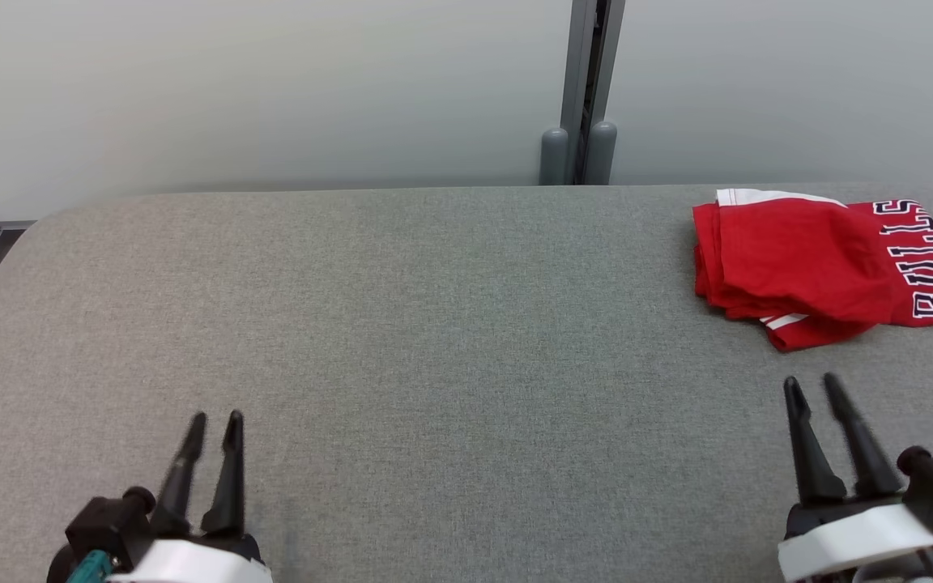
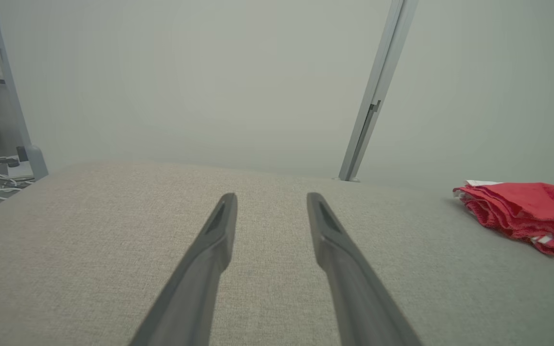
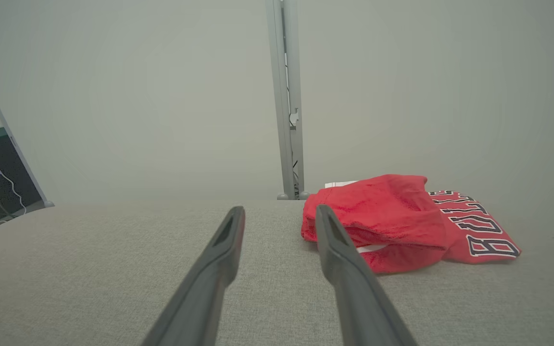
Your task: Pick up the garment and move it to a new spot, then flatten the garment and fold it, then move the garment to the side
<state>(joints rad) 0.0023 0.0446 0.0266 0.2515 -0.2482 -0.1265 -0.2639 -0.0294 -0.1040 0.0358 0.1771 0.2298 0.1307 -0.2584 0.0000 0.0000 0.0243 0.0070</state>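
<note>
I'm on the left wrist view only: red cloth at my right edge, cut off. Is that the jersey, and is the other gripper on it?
Observer: Yes, it is the garment; the head view shows black BULLS lettering on its right part.
Operator: And the other gripper?
Observer: The right gripper is short of it, not touching, fingers apart and empty.
Operator: Does the cloth hang off the edge?
Observer: No. In the right wrist view it lies wholly on the table, bunched in folded layers.
</note>
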